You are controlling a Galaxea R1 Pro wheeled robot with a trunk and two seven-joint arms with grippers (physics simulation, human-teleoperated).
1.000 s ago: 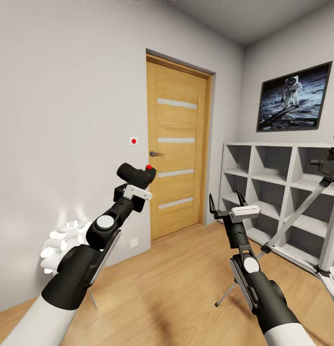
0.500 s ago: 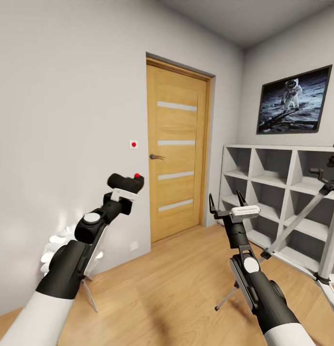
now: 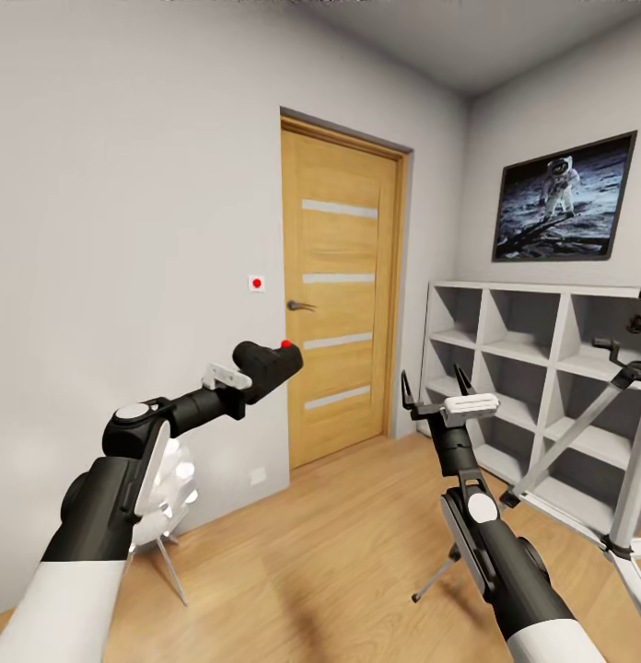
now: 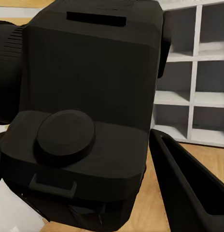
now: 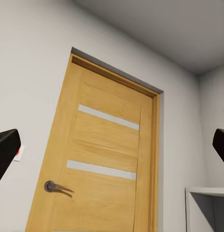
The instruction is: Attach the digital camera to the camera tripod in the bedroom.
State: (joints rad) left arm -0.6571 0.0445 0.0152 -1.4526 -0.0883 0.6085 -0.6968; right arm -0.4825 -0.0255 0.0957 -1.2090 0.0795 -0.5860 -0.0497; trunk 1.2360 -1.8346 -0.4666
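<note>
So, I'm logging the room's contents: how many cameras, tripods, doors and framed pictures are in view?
Digital camera: 1
Camera tripod: 1
Door: 1
Framed picture: 1
Total: 4

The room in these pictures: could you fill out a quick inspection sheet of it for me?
Surface: light wooden floor.
Job's things: digital camera held in the left pincer; camera tripod standing at the right, by the grey shelving.
Clutter: white object by the wall; thin stand legs on the floor.
Grippers: left pincer shut on the camera; right pincer open, empty.
Cables: nothing seen.
Surroundings: oak door, astronaut picture.
</note>
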